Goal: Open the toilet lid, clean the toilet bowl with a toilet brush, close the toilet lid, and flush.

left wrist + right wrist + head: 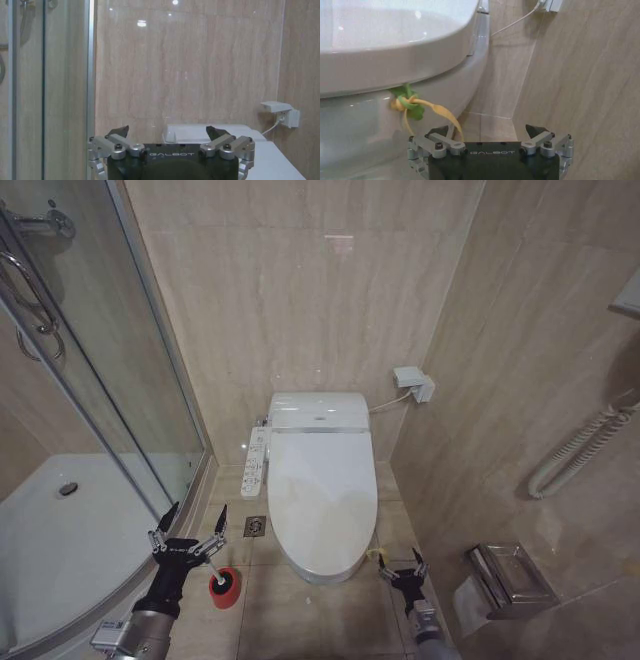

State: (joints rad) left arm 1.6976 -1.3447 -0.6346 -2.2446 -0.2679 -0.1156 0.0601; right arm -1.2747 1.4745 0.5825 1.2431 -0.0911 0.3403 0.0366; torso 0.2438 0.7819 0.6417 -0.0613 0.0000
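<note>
The toilet lid (322, 495) lay shut over the toilet bowl (380, 112), a broad, smooth white oval with a soft sheen, narrowing a little toward its front edge. Behind it sat the squarer white tank housing against the beige tiled wall, and along the robot's left side of the seat ran the long white button panel (257, 463), dotted with small controls. From the lid's front rim on the robot's right hung a small strap loop (412, 108), knotted green and yellow, its yellow tail dangling down past the bowl's curved ceramic wall.

The right hand (404, 569) hovered low near the floor, just beside that front right corner of the toilet, its fingers spread apart and holding nothing; in the right wrist view the strap's tail hung just ahead of its dark fingertips (438, 132), whether touching them could not be told.

The left hand (188, 525) was raised beside the curved glass shower door (120, 410), its fingers also spread wide and empty. Just below and beside it on the tiled floor stood the round red holder cup (226, 590), with the toilet brush (217, 582) in it, little more than its pale top visible from above.
</note>
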